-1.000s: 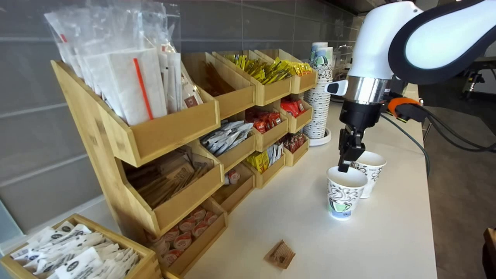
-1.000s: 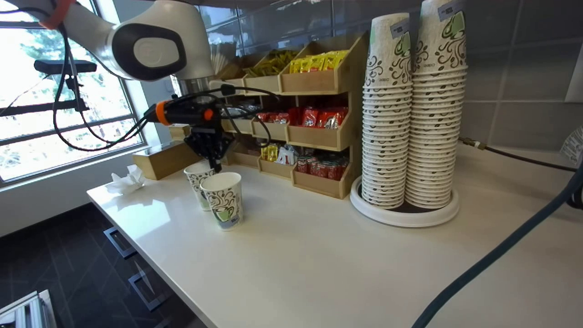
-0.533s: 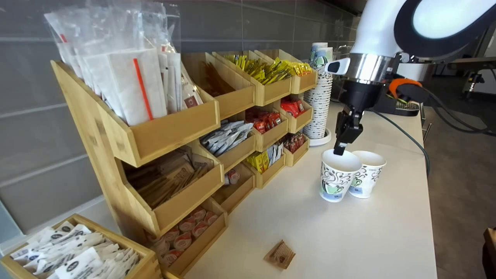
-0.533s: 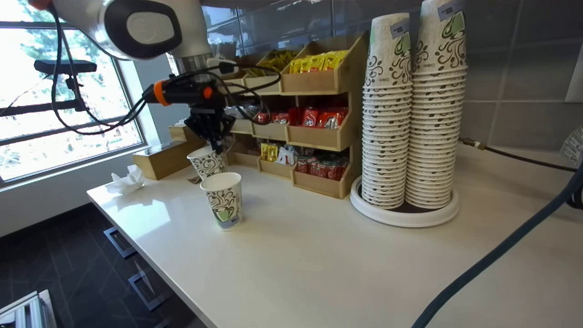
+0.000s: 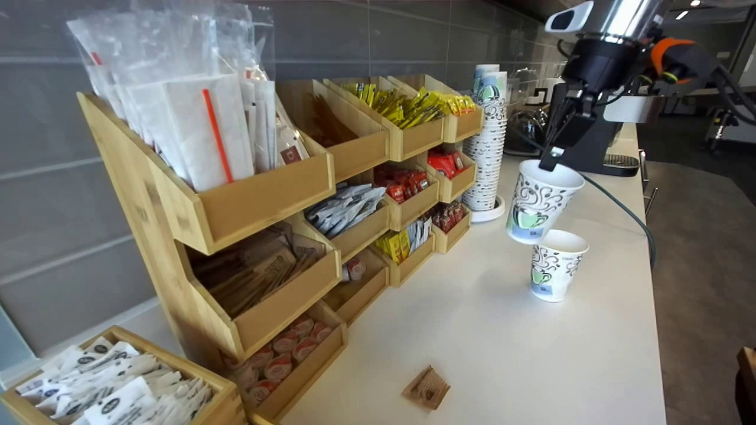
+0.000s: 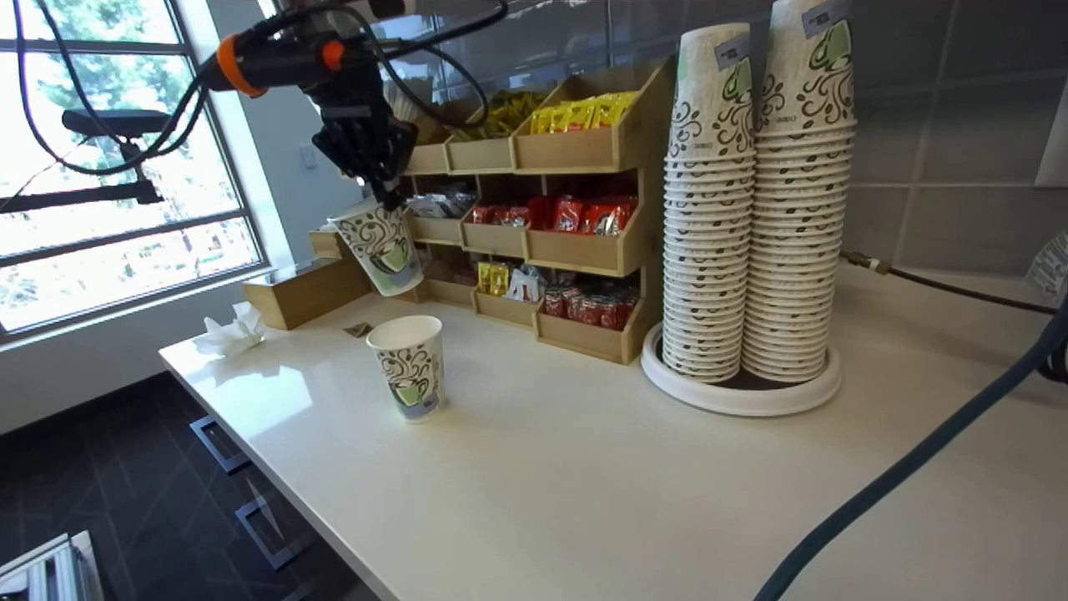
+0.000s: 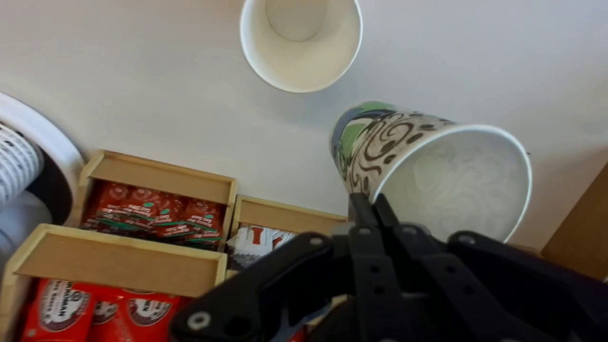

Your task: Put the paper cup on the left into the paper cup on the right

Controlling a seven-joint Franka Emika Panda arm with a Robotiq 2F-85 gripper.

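Note:
My gripper [image 5: 550,165] is shut on the rim of a patterned white paper cup [image 5: 537,206], the left one of the pair. It holds the cup in the air, tilted, with its mouth up. The gripper [image 6: 389,199] and held cup [image 6: 384,250] also show in an exterior view. The other paper cup [image 5: 556,268] stands upright on the counter, its mouth open; it also shows there [image 6: 410,371]. In the wrist view the fingertips [image 7: 374,202] pinch the held cup's wall [image 7: 394,142]. The standing cup [image 7: 308,61] is apart from it, towards the top, empty inside.
A wooden tiered organizer [image 5: 348,147] with packets stands along the wall. Tall cup stacks [image 6: 755,250] stand on a white round tray [image 6: 743,401]. A brown packet [image 5: 427,388] and crumpled tissue [image 6: 229,330] lie on the counter. A dark hose [image 6: 926,459] crosses the counter.
My gripper has lifted the left cup off the counter beside the standing cup, and the held cup has tilted more. The standing cup has not moved.

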